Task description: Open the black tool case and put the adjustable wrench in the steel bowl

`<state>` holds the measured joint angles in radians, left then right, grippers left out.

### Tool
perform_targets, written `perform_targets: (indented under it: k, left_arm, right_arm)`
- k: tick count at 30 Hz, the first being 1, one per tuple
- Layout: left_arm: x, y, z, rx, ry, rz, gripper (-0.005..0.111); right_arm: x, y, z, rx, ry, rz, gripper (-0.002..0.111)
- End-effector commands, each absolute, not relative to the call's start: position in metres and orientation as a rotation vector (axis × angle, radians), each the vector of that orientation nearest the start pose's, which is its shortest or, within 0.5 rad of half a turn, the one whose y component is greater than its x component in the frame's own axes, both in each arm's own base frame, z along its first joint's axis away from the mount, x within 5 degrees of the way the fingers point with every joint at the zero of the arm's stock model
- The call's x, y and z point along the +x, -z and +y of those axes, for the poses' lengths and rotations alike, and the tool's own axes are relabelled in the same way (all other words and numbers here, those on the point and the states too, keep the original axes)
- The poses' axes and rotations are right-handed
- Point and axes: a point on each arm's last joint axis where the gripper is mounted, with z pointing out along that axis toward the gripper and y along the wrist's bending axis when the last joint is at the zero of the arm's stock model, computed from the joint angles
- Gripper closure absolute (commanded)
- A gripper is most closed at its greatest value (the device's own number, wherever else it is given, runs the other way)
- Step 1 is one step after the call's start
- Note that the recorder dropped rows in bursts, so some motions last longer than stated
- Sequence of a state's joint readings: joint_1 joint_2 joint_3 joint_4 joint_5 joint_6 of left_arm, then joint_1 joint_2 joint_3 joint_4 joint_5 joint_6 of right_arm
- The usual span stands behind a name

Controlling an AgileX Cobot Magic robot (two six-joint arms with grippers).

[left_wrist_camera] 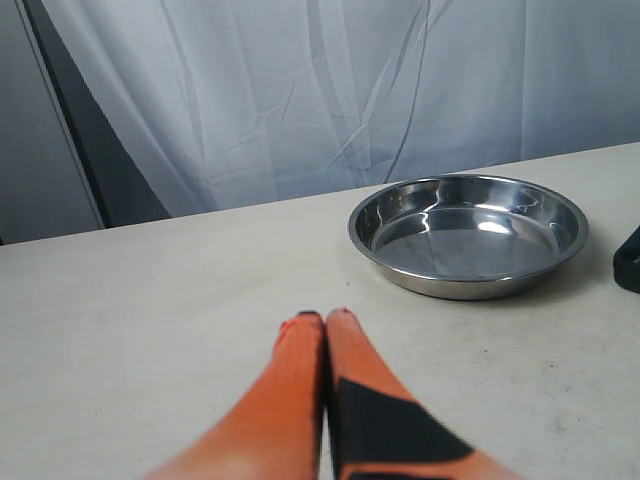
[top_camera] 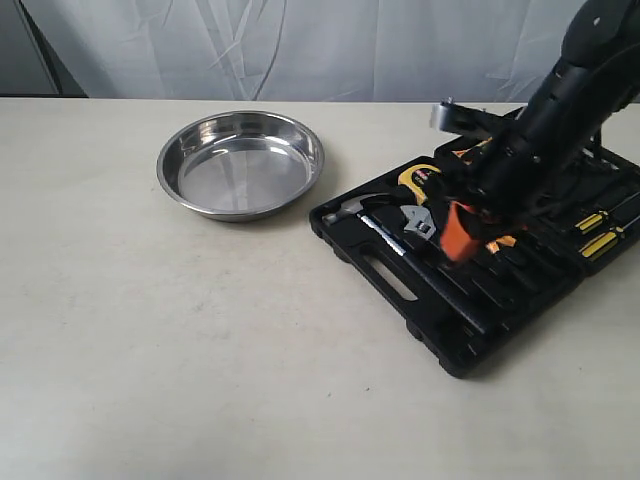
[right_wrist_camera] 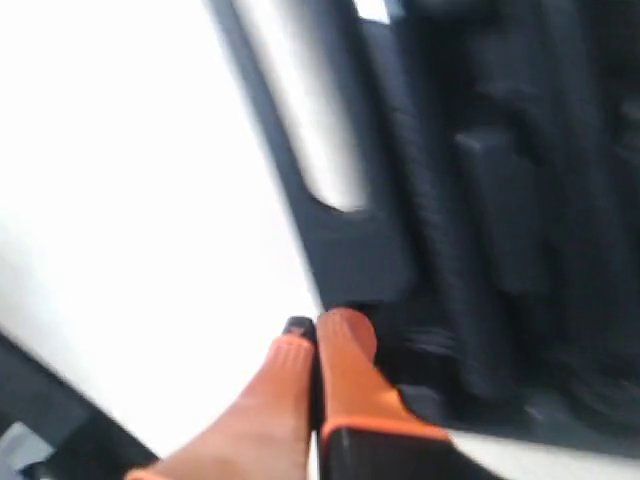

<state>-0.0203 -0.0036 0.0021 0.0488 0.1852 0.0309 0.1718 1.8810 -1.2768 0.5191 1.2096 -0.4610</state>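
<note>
Only in the exterior view is the whole layout seen. The steel bowl [top_camera: 240,165] stands empty on the table [top_camera: 200,350] at the far left. The black tool case [top_camera: 440,340] lies open to its right, apart from it. The right gripper [top_camera: 458,235] is lowered over the left-middle part of the case.

The adjustable wrench [top_camera: 416,220] is seen in this view alone. It lies in the case, just right of the hammer [top_camera: 348,207] and just left of the orange fingers. Its silver jaw head is shown plainly; its handle is covered by the gripper. Whether the fingers touch it cannot be told. A yellow tape measure [top_camera: 420,180] lies beyond it, and yellow-handled screwdrivers [top_camera: 597,235] are set at the right end.

The left gripper [left_wrist_camera: 323,318] is shown only in the left wrist view. Its orange fingers are pressed together with nothing between them, well above bare table, with the bowl [left_wrist_camera: 468,235] and a corner of the case [left_wrist_camera: 630,262] beyond, before a white curtain [left_wrist_camera: 300,90].

The right wrist view is blurred. The right gripper [right_wrist_camera: 315,328] is seen there with its tips brought together at the case [right_wrist_camera: 380,260] edge, near the handle slot [right_wrist_camera: 310,140]; nothing can be made out between them.
</note>
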Motion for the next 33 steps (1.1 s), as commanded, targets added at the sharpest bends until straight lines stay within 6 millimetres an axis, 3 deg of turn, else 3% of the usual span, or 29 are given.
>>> perform_targets:
  k: [1,3,5,9,12,16,22,27,30,33]
  left_arm:
    - [0.056,-0.197,0.0,0.075,-0.049,1.661,0.106]
    - [0.056,-0.197,0.0,0.075,-0.049,1.661,0.106]
    - [0.056,-0.197,0.0,0.075,-0.049,1.661,0.106]
    - [0.056,-0.197,0.0,0.075,-0.049,1.661,0.106]
    - [0.056,-0.197,0.0,0.075,-0.049,1.661,0.106]
    - [0.056,-0.197,0.0,0.075,-0.049,1.661,0.106]
    - [0.056,-0.197,0.0,0.075,-0.049,1.661,0.106]
    - [0.056,-0.197,0.0,0.075,-0.049,1.661,0.106]
    - [0.056,-0.197,0.0,0.075,-0.049,1.661,0.106]
    - [0.056,-0.197,0.0,0.075,-0.049,1.661,0.106]
  right_arm:
    - [0.341,-0.213,0.127,-0.69,-1.194,2.665,0.109]
    - [0.353,-0.218,0.131,-0.616,-1.2,2.523,0.109]
    - [0.369,-0.222,0.13,-0.435,-1.122,2.426,0.109]
    - [0.399,-0.222,0.112,-0.11,-0.8,2.302,0.109]
    - [0.41,-0.222,0.099,-0.011,-0.602,2.25,0.109]
    - [0.413,-0.219,0.087,-0.02,-0.426,2.25,0.109]
    - [0.407,-0.208,0.068,-0.016,-0.272,2.406,0.109]
    - [0.387,-0.192,0.046,-0.029,0.046,2.702,0.109]
    - [0.373,-0.187,0.045,-0.059,0.079,2.858,0.109]
    - [0.362,-0.184,0.051,-0.189,0.001,2.974,0.109]
